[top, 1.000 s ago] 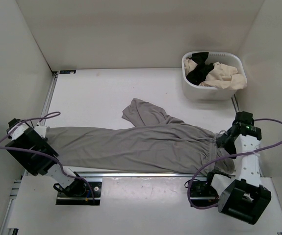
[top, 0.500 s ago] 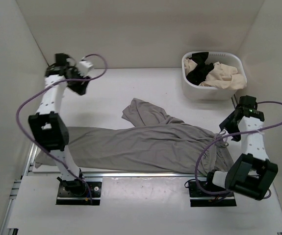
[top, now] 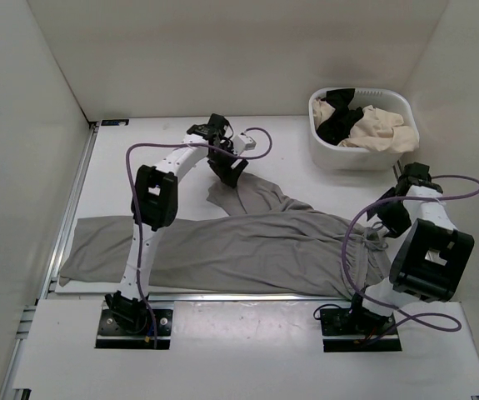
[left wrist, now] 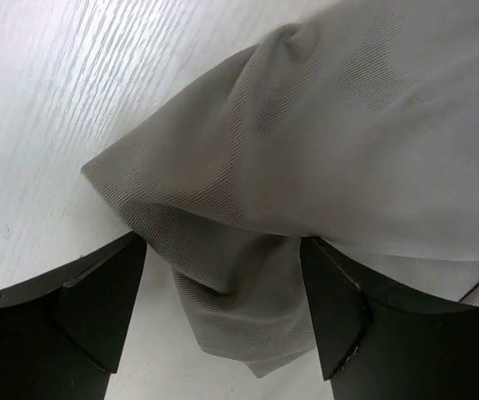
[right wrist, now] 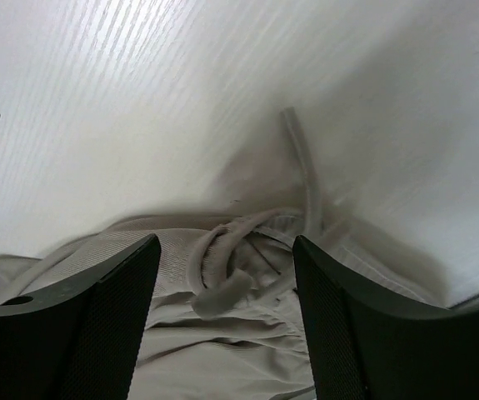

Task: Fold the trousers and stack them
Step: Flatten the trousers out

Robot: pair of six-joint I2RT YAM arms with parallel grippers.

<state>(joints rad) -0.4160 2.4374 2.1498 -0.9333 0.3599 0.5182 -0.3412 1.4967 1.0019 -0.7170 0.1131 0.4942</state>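
Left end effector (left wrist: 221,243): we see its fingers spread astride the folded-back leg tip, toward the counter's (top: 156,158) middle.
Trousers (top: 247,246): lying flat along the counter's near edge, waistband at the right.
Right end effector (right wrist: 224,243): we find its fingers spread over the waistband drawstring (right wrist: 218,296).

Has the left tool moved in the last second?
Yes. The left tool swung from the near-left edge of the table rightward toward the white basket, now over the trousers.
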